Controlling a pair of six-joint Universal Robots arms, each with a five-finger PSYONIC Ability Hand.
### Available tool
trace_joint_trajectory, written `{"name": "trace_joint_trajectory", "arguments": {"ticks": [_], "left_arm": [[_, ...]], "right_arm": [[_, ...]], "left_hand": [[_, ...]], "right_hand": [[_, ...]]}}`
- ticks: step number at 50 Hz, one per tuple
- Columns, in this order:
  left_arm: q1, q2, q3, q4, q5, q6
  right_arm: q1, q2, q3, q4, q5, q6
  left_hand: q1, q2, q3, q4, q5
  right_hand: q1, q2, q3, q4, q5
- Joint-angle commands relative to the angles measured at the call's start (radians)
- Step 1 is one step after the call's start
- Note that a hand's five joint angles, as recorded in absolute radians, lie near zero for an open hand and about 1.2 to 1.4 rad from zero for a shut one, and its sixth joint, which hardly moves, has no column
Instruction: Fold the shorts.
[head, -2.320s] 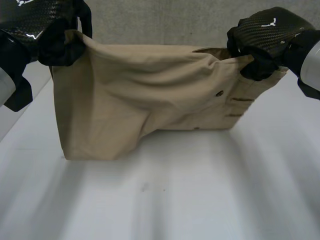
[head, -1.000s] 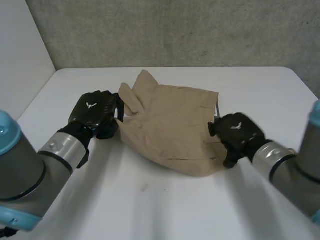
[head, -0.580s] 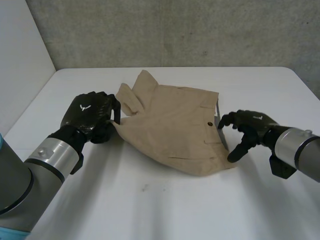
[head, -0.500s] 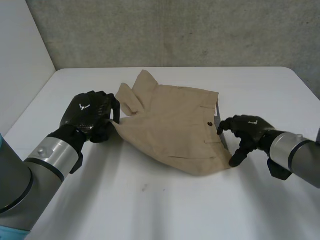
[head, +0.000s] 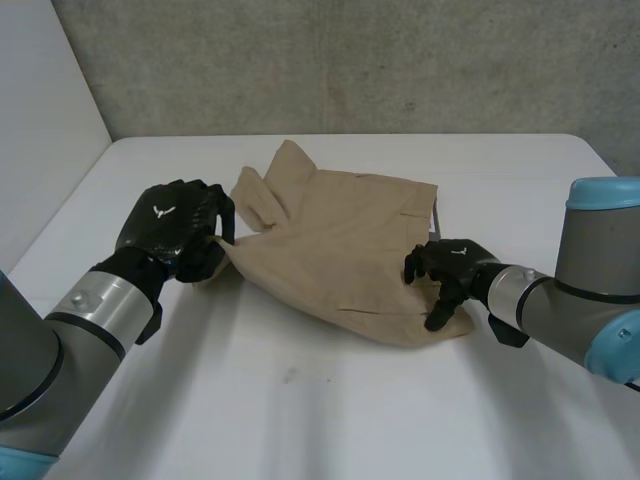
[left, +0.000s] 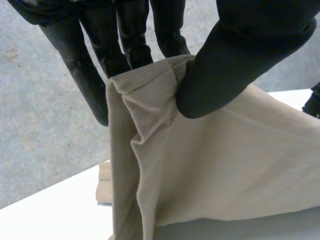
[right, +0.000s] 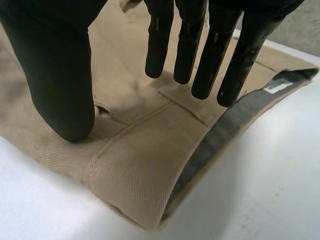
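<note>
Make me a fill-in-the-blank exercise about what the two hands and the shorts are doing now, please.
The left hand pinches an edge of the shorts between its fingers and its ____. The right hand, at the waistband, has its fingers ____, not curled. The shorts rest on a ____ table.
Missing words: thumb; straight; white.

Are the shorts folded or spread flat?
Neither, quite: the shorts lie loosely spread and rumpled, waistband layers stacked under the right hand; left hand pinches one edge.
</note>
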Motion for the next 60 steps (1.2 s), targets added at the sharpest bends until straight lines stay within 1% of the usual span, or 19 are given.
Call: {"name": "trace_joint_trajectory", "arguments": {"ticks": [1, 4, 5, 8, 13, 19, 27, 31, 32, 35, 36, 39, 44, 47, 51, 54, 55, 59, 60], "left_arm": [[0.017, 0.003, 0.008, 0.001, 0.000, -0.001], [0.024, 0.004, 0.010, 0.001, 0.000, -0.001], [0.025, 0.004, 0.010, 0.003, 0.000, -0.001], [0.025, 0.004, 0.010, 0.001, -0.002, -0.003], [0.025, 0.004, 0.010, 0.001, -0.002, -0.003], [0.028, 0.004, 0.010, 0.001, -0.003, -0.005], [0.039, 0.006, 0.002, -0.006, -0.005, -0.003], [0.039, 0.012, -0.005, -0.054, -0.005, 0.000], [0.039, 0.018, -0.005, -0.075, -0.003, 0.000], [0.040, 0.049, -0.013, -0.181, -0.003, 0.002], [0.039, 0.056, -0.013, -0.209, -0.003, 0.003], [0.039, 0.081, -0.018, -0.316, -0.002, 0.003], [0.036, 0.128, -0.042, -0.480, 0.000, 0.009], [0.024, 0.154, -0.059, -0.578, 0.003, 0.012], [0.021, 0.165, -0.064, -0.631, 0.017, 0.041], [0.024, 0.148, -0.061, -0.620, 0.029, 0.097], [0.024, 0.142, -0.058, -0.612, 0.032, 0.107], [0.024, 0.031, -0.022, -0.508, 0.031, 0.152], [0.024, -0.030, 0.005, -0.464, 0.032, 0.160]], "right_arm": [[0.020, 0.032, -0.007, -0.001, 0.003, -0.008], [0.023, 0.034, -0.008, -0.001, 0.005, -0.008], [0.025, 0.035, -0.008, -0.001, 0.007, -0.008], [0.025, 0.035, -0.008, -0.001, 0.005, -0.008], [0.025, 0.031, -0.008, 0.002, 0.003, -0.008], [0.023, -0.006, -0.001, 0.009, 0.003, -0.009], [0.014, -0.167, 0.050, 0.009, 0.020, -0.024], [0.022, -0.288, 0.088, 0.028, 0.051, -0.092], [0.014, -0.351, 0.111, 0.045, 0.065, -0.139], [0.013, -0.434, 0.142, 0.073, 0.088, -0.213], [0.013, -0.480, 0.160, 0.094, 0.105, -0.268], [0.011, -0.532, 0.186, 0.148, 0.125, -0.342], [0.003, -0.614, 0.251, 0.370, 0.149, -0.507], [-0.038, -0.623, 0.304, 0.468, 0.152, -0.601], [-0.072, -0.624, 0.351, 0.504, 0.135, -0.669], [-0.066, -0.606, 0.361, 0.466, 0.129, -0.664], [-0.063, -0.571, 0.363, 0.413, 0.129, -0.646], [-0.056, -0.458, 0.331, 0.293, 0.143, -0.575], [-0.055, -0.437, 0.320, 0.274, 0.145, -0.562]], "left_hand": [[0.257, 0.196, 0.204, 0.194, 0.235], [0.257, 0.196, 0.204, 0.194, 0.235], [0.257, 0.196, 0.204, 0.194, 0.235], [0.257, 0.196, 0.204, 0.194, 0.235], [0.257, 0.196, 0.204, 0.194, 0.235], [0.257, 0.196, 0.204, 0.194, 0.235], [0.257, 0.196, 0.204, 0.194, 0.235], [0.257, 0.196, 0.204, 0.194, 0.235], [0.257, 0.196, 0.204, 0.194, 0.235], [0.257, 0.196, 0.204, 0.194, 0.235], [0.257, 0.196, 0.204, 0.194, 0.235], [0.257, 0.196, 0.204, 0.194, 0.235], [0.257, 0.196, 0.204, 0.194, 0.235], [0.257, 0.196, 0.204, 0.194, 0.235], [0.257, 0.196, 0.204, 0.194, 0.235], [0.257, 0.196, 0.204, 0.194, 0.235], [0.257, 0.196, 0.204, 0.194, 0.235], [0.257, 0.196, 0.204, 0.194, 0.235], [0.257, 0.196, 0.204, 0.194, 0.235]], "right_hand": [[0.199, 0.110, 0.110, 0.108, 0.130], [0.211, 0.121, 0.121, 0.119, 0.142], [0.301, 0.211, 0.211, 0.209, 0.232], [0.422, 0.332, 0.332, 0.330, 0.353], [0.884, 0.795, 0.795, 0.793, 0.815], [0.885, 0.796, 0.796, 0.794, 0.816], [0.885, 0.796, 0.796, 0.794, 0.816], [0.885, 0.796, 0.796, 0.794, 0.816], [0.885, 0.796, 0.796, 0.794, 0.816], [0.885, 0.796, 0.796, 0.794, 0.816], [0.885, 0.796, 0.796, 0.794, 0.816], [0.885, 0.796, 0.796, 0.794, 0.816], [0.885, 0.796, 0.796, 0.794, 0.816], [0.885, 0.796, 0.796, 0.794, 0.816], [0.885, 0.796, 0.796, 0.794, 0.816], [0.885, 0.796, 0.796, 0.794, 0.816], [0.885, 0.796, 0.796, 0.794, 0.816], [0.885, 0.796, 0.796, 0.794, 0.816], [0.885, 0.796, 0.796, 0.794, 0.816]]}}
